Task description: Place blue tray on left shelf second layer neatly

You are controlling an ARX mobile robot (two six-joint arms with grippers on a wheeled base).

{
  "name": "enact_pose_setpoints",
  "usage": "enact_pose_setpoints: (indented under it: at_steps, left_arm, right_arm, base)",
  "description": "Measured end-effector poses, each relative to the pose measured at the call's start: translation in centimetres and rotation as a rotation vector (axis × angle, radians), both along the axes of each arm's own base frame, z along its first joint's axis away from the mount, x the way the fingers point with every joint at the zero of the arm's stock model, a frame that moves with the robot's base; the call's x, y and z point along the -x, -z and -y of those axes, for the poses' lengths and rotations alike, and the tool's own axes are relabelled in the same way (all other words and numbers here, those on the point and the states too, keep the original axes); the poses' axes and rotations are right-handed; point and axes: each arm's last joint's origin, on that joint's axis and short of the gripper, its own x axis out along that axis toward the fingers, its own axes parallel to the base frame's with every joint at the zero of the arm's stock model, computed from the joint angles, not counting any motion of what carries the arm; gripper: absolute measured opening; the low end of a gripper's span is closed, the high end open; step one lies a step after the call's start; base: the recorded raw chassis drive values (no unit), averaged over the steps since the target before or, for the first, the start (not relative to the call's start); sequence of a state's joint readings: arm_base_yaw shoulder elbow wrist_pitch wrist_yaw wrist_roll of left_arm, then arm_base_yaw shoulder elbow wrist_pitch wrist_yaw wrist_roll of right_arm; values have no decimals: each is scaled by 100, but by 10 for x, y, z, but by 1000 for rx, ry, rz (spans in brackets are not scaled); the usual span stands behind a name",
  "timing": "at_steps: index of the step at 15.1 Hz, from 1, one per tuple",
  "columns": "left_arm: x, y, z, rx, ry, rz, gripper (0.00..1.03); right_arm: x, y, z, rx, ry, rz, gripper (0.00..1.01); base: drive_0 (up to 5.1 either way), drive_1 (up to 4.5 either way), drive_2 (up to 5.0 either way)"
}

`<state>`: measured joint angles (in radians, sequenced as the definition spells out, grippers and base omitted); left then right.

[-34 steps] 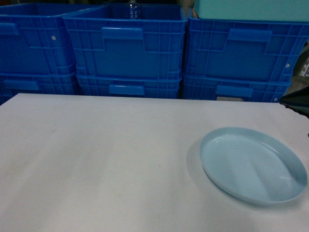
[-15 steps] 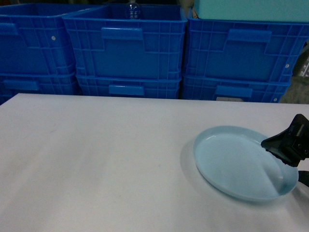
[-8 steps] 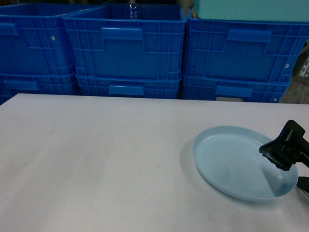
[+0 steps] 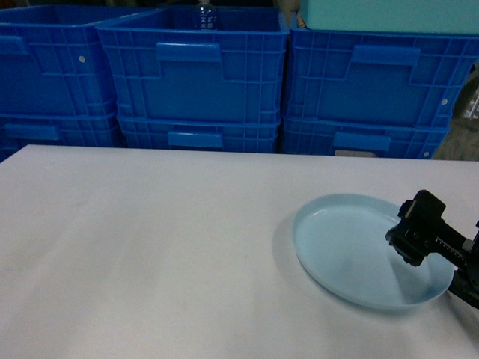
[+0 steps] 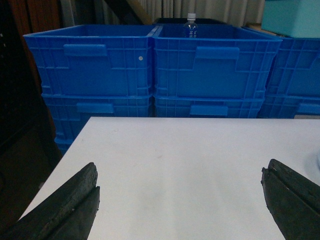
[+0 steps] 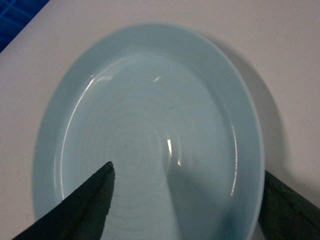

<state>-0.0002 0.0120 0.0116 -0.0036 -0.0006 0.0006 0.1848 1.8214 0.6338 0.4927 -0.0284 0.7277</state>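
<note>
The pale blue tray (image 4: 359,250) lies flat on the white table (image 4: 150,247), at its right side. My right gripper (image 4: 430,262) is open and straddles the tray's right rim. In the right wrist view the blue tray (image 6: 145,130) fills the frame, and the right gripper (image 6: 187,172) has one finger (image 6: 90,200) over the tray's inside and the other (image 6: 285,205) outside the rim. My left gripper (image 5: 180,170) is open over bare table and holds nothing. The left shelf second layer is out of view.
Dark-blue ribbed crates (image 4: 198,75) are stacked in a row right behind the table's far edge. A clear bottle (image 4: 207,13) stands in the middle crate and a teal box (image 4: 389,15) rests on the right one. The table's left edge (image 5: 60,165) drops off beside the left gripper.
The right gripper has come in from the right edge and now spans the tray's right rim. The tray has slid a little to the left on the table.
</note>
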Motion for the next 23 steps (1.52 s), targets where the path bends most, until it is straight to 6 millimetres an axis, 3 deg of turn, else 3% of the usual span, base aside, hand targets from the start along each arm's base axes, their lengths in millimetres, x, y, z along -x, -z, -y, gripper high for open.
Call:
enact_pose_setpoints:
  at_steps: [8,12,13,16,18,21,23]
  left_arm:
    - [0,0,0,0,0,0,98]
    - [0,0,0,0,0,0,98]
    - [0,0,0,0,0,0,98]
    - [0,0,0,0,0,0,98]
    - [0,0,0,0,0,0,98]
    - [0,0,0,0,0,0,98]
    - [0,0,0,0,0,0,98]
  right_arm:
    - [4,10,4,-2,13,-38,1]
    - [14,7,15,14,15,-49,2]
    - [19,-33,17,51,-64,12,2]
    - [20,-74,33,91,-115,102,2]
    - [28,-89,45,129,-140,129,2]
    - [62,-106,68,149,-171,146,2]
    - [96,-118,88,135,-191,148,2]
  base:
    - [0,0,0]
    - [0,0,0]
    - [0,0,0]
    - [0,0,0]
    - [0,0,0]
    - [0,0,0]
    - [0,0,0]
